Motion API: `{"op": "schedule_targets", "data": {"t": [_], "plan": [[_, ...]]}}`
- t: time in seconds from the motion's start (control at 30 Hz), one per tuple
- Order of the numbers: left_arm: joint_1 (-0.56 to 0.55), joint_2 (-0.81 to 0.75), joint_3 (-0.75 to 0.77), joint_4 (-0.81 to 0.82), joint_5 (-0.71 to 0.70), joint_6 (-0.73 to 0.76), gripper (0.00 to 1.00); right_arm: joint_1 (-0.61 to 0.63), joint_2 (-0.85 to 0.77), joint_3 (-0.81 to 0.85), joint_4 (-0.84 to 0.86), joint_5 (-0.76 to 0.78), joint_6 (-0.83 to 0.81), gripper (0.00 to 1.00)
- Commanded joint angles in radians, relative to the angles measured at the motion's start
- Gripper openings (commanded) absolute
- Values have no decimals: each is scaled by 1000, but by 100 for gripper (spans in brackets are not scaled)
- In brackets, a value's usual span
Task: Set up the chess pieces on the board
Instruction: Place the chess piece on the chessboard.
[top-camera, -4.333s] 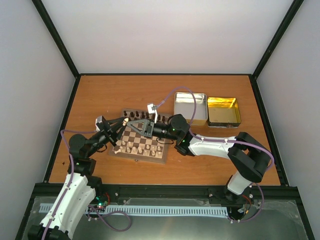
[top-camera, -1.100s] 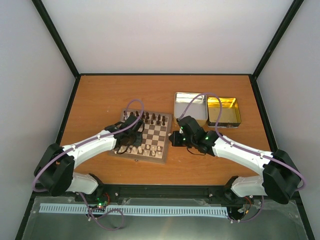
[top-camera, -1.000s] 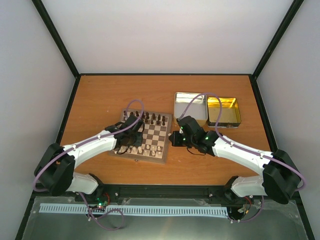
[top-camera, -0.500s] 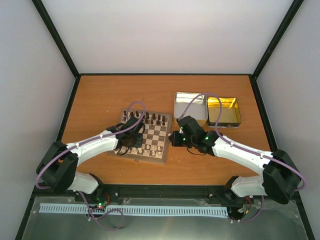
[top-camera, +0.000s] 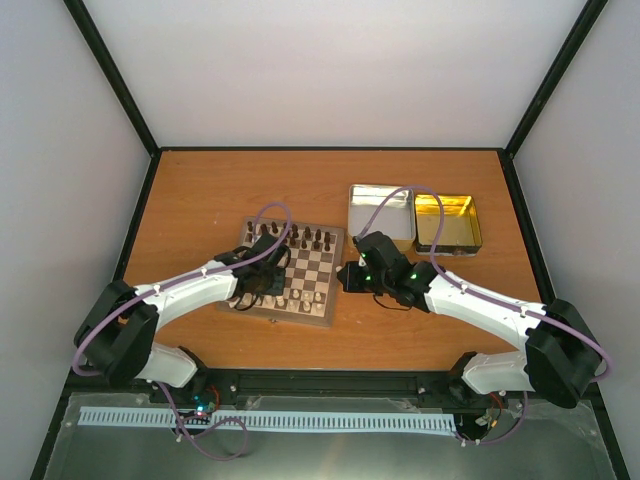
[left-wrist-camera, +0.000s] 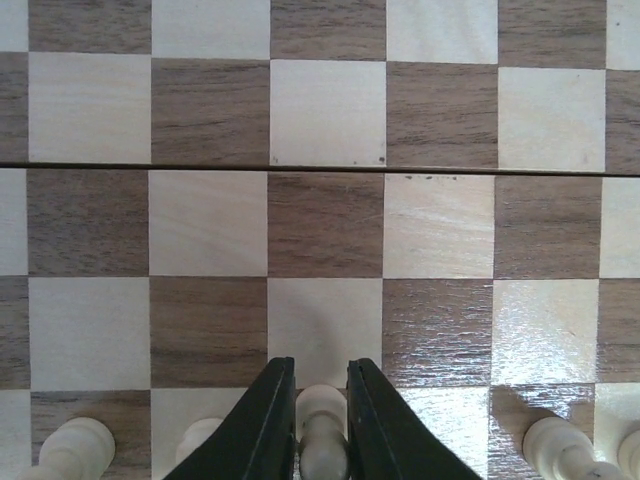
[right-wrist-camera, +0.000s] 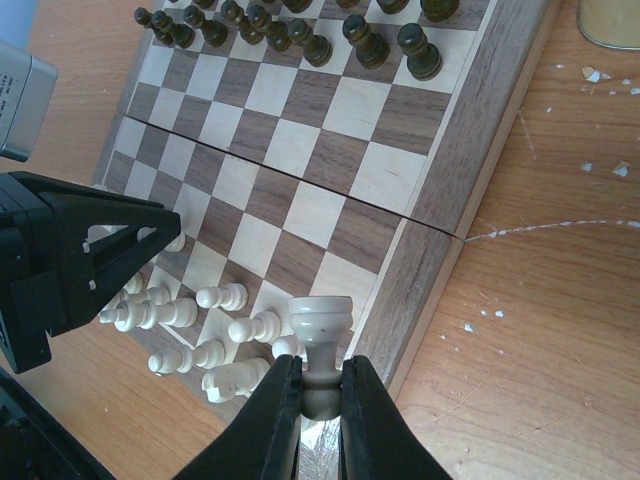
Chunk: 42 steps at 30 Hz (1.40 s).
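Note:
The board (top-camera: 311, 268) lies mid-table, with dark pieces (top-camera: 305, 238) along its far rows and cream pieces (top-camera: 300, 297) along the near rows. My left gripper (top-camera: 262, 284) hangs over the near left part. In the left wrist view its jaws (left-wrist-camera: 322, 375) stand narrowly round a cream piece (left-wrist-camera: 322, 425) upright on the board (left-wrist-camera: 330, 220). My right gripper (top-camera: 346, 278) is at the board's right edge. It is shut (right-wrist-camera: 321, 365) on a cream piece (right-wrist-camera: 320, 325) by the neck, base pointing away, above the border (right-wrist-camera: 440, 270).
A silver tin (top-camera: 380, 212) and a gold tin (top-camera: 447, 222) stand side by side at the back right of the table. Cream pieces (right-wrist-camera: 190, 320) crowd the near rows, and dark pieces (right-wrist-camera: 360, 40) line the far ones. The left gripper's black fingers (right-wrist-camera: 100, 250) reach over them.
Since the earliest frame the right arm has drawn back off the board to its right edge and the left arm has reached in over the near rows. In the last second nothing visibly moves.

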Motion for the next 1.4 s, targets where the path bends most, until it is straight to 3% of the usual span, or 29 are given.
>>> {"op": "schedule_targets", "data": {"t": [0.0,0.17,0.37,0.57,0.9,1.37], "plan": [[-9,-7,25,-12,-17,-6,19,-10,2,13,22,-6,6,7],[-5,-54,58,-40,-4,-19,25,-10,1,45,-16,-24,-6,7],[39,-149,89,-65,-14,-46,35,-12,63,192,-184,-109,-83,7],[88,-270,121,-75,-22,-32,38,-25,268,413,-395,-257,-192,7],[101,-420,81,-88,24,1,42,-38,563,684,-739,-247,-313,6],[106,-502,8,-47,91,20,43,-42,750,814,-848,-210,-321,8]]}}
